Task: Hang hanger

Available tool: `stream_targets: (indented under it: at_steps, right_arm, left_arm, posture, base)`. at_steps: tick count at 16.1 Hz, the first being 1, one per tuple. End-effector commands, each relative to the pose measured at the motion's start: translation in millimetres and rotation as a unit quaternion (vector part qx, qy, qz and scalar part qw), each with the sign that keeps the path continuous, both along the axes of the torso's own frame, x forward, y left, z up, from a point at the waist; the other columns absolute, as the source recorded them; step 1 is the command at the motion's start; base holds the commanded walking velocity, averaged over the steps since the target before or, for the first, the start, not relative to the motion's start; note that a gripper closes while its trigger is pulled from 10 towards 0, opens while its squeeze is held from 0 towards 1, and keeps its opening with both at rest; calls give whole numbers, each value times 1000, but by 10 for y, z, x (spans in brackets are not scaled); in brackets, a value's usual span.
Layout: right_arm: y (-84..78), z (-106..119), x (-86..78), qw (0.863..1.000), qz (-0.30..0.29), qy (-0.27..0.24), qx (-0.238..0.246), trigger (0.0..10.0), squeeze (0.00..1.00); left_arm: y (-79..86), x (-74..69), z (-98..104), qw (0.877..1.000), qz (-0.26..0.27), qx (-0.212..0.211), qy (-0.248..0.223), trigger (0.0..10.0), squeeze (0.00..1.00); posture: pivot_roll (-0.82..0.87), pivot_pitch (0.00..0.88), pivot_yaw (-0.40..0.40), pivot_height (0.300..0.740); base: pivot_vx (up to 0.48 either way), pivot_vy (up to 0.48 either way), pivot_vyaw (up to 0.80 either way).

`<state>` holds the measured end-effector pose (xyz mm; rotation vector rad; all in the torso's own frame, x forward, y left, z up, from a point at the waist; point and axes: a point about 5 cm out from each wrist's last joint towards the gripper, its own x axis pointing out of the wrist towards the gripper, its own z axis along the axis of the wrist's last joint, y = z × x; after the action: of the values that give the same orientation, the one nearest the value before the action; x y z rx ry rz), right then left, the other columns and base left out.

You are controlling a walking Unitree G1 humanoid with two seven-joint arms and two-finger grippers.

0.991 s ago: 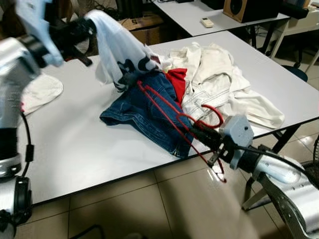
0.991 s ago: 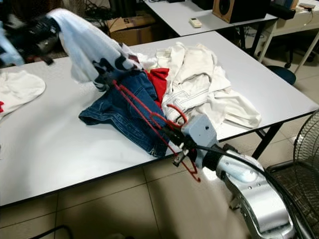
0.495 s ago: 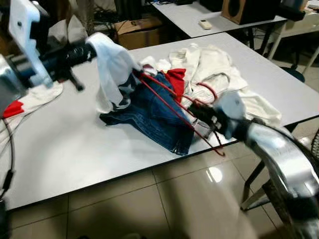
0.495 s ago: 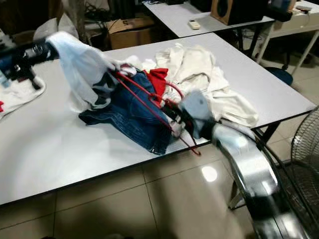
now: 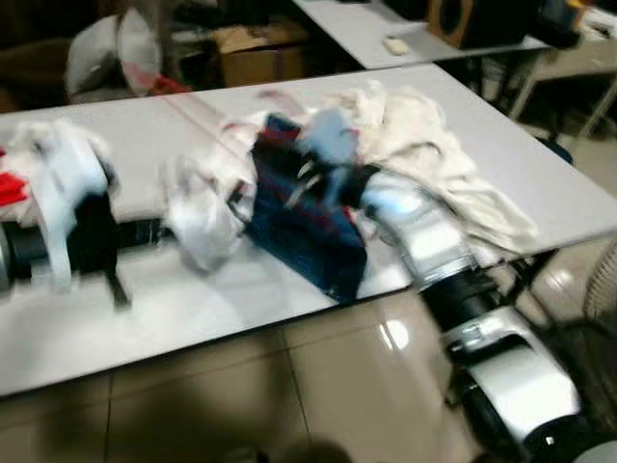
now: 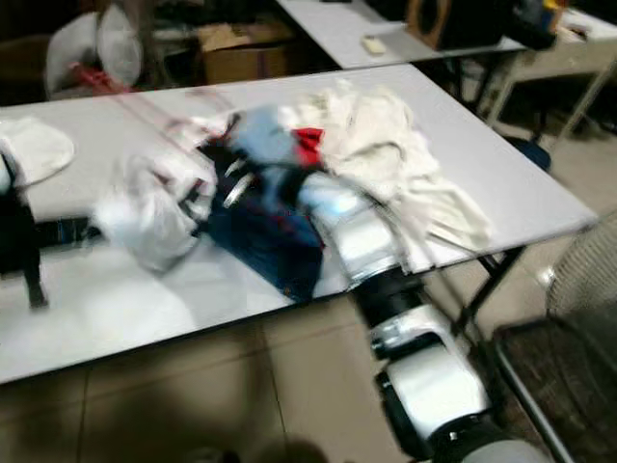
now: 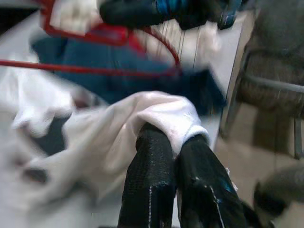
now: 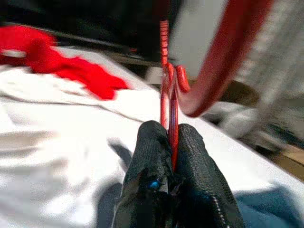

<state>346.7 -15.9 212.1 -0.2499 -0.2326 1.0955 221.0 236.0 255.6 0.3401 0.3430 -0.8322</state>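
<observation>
Hanger (image 8: 169,102) in R jaws; no legible txt.

White table (image 5: 540,145) carries a heap of clothes, all motion-blurred; dark blue jeans (image 5: 308,236) reach just to the front edge; cream garment (image 5: 434,159) lies just beside them toward the right, w/ a bit of red cloth (image 6: 307,143) between; small white cloth (image 6: 39,147) near the far left; second table (image 6: 337,24) behind w/ a remote (image 5: 396,44) and a wooden speaker (image 6: 439,19); cardboard box (image 5: 253,48) on the floor betw. them; tiled floor (image 5: 241,395) in front.
</observation>
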Motion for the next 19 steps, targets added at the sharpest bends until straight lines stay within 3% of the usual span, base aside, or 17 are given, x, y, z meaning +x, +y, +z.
stream_targets:
  at_steps: [1,3,5,6,9,10,11,12,13,14,15,16,17,18,19]
  right_arm:
    - [6,-143,-32,1000,9,8,-20,10000,0]
    - [-15,-224,-54,999,14,-2,-29,10000,0]
    - [-373,-203,5,999,-42,-7,-12,10000,0]
    - [-550,-209,-11,997,-70,-5,-10,10000,0]
    - [-899,-240,-214,991,-135,4,9,10000,0]
    - [-966,-245,-285,988,-152,9,19,10000,0]
    - [-1070,-259,-412,982,-187,18,34,10000,0]
    - [-1128,-278,-542,975,-218,31,44,10000,0]
    - [-1145,-312,-651,971,-231,41,44,10000,0]
    - [-1160,-358,-748,968,-242,55,40,10000,0]
    - [-1165,-370,-777,967,-246,60,39,10000,0]
    - [-1197,-418,-846,960,-267,78,37,10000,0]
    - [-1216,-438,-880,956,-280,83,32,10000,0]
    - [-1213,-441,-918,955,-280,95,38,10000,0]
    - [-1202,-431,-950,955,-277,101,42,10000,0]
  left_arm:
    - [-12,-37,4,1000,2,26,-2,0,0]
    - [-51,-57,-28,1000,1,29,-6,0,0]
    - [-85,203,10,995,51,15,-82,0,0]
    - [-78,384,39,987,104,-24,-120,0,0]
    - [-94,594,-127,965,204,-82,-140,0,0]
    - [-125,597,-194,961,220,-98,-135,10000,0]
    - [-177,591,-329,953,248,-122,-125,10000,0]
    - [-247,551,-476,955,242,-127,-115,10000,294]
    - [-249,474,-627,969,217,-58,-103,10000,1000]
    - [-118,388,-774,973,204,49,-95,10000,1000]
    - [-67,365,-808,972,203,77,-93,10000,1000]
    - [246,292,-841,956,221,165,-97,10000,1000]
    - [406,247,-823,948,236,188,-99,10000,1000]
    - [475,206,-802,948,249,170,-97,10000,1000]
    - [453,154,-795,957,253,113,-84,10000,1000]
  posture:
    - [54,0,1,740]
    - [54,0,7,740]
    - [19,0,48,740]
    - [-2,0,66,740]
    - [-47,0,95,740]
    - [-49,0,94,740]
    - [-54,0,91,740]
    - [-62,0,87,740]
    - [-77,0,85,740]
    - [-79,0,82,740]
    - [-79,0,82,740]
    - [-82,0,80,740]
    - [-78,0,78,740]
    - [-72,0,78,740]
    - [-74,0,83,740]
  base:
    - [0,0,0]
    - [0,0,0]
    - [0,0,0]
    - [0,0,0]
    - [0,0,0]
    - [0,0,0]
    - [0,0,0]
    - [0,0,0]
    - [0,0,0]
    - [0,0,0]
    - [0,0,0]
    - [0,0,0]
    - [0,0,0]
    - [0,0,0]
    - [0,0,0]
